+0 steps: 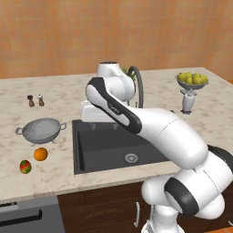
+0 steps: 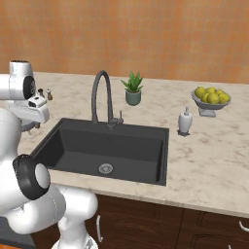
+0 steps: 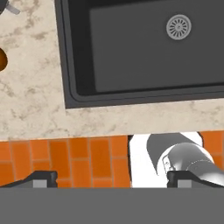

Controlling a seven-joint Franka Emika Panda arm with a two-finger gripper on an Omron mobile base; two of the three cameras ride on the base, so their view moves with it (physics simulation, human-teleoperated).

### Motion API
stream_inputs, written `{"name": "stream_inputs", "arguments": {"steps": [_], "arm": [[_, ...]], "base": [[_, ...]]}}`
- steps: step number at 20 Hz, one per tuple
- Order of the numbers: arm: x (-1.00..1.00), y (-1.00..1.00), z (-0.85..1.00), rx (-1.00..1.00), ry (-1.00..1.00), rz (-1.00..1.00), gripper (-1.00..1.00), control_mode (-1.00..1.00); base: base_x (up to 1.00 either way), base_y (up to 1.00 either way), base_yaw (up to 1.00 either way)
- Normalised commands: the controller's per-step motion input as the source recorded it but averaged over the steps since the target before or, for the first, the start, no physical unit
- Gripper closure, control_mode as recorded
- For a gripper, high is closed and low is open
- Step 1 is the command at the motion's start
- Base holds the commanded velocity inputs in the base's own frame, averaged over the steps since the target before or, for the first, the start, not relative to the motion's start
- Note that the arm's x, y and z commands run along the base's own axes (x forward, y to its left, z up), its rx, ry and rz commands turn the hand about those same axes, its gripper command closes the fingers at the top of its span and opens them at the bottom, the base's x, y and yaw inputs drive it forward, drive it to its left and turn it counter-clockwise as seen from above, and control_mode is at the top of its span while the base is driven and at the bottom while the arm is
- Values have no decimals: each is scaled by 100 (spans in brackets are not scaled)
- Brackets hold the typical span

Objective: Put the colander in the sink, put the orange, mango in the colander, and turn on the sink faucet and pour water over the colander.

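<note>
No readable text, label, brand, number or sign is showing on anything in these kitchen pictures.

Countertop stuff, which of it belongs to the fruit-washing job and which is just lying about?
Job:
- grey perforated metal colander
- round orange
- red-green oval mango
- matte black sink
- dark gooseneck faucet

Lying about:
- pedestal bowl of yellow-green fruits
- white soap dispenser
- potted plant
- two small shakers

We see a matte black sink [image 1: 91,150] with silver drain set in beige marbled counter [image 1: 136,88]; at nine o'clock, a grey perforated colander [image 1: 41,129], an orange [image 1: 40,154], a red-green mango [image 1: 25,167]; yellow-green fruits [image 1: 192,78] at two o'clock.
</note>
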Motion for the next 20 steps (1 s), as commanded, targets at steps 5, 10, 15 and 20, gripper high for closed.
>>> {"name": "stream_inputs", "arguments": {"steps": [5,10,15,20], "arm": [[10,39,-11,0,2,-4,-100,-100],[36,65,-10,0,0,-9,-100,-100],[34,59,-12,-1,0,-7,-100,-100],[27,54,-13,-1,0,-5,-100,-100]], "base": [[0,0,0],[0,0,0],[0,0,0],[0,0,0]]}}
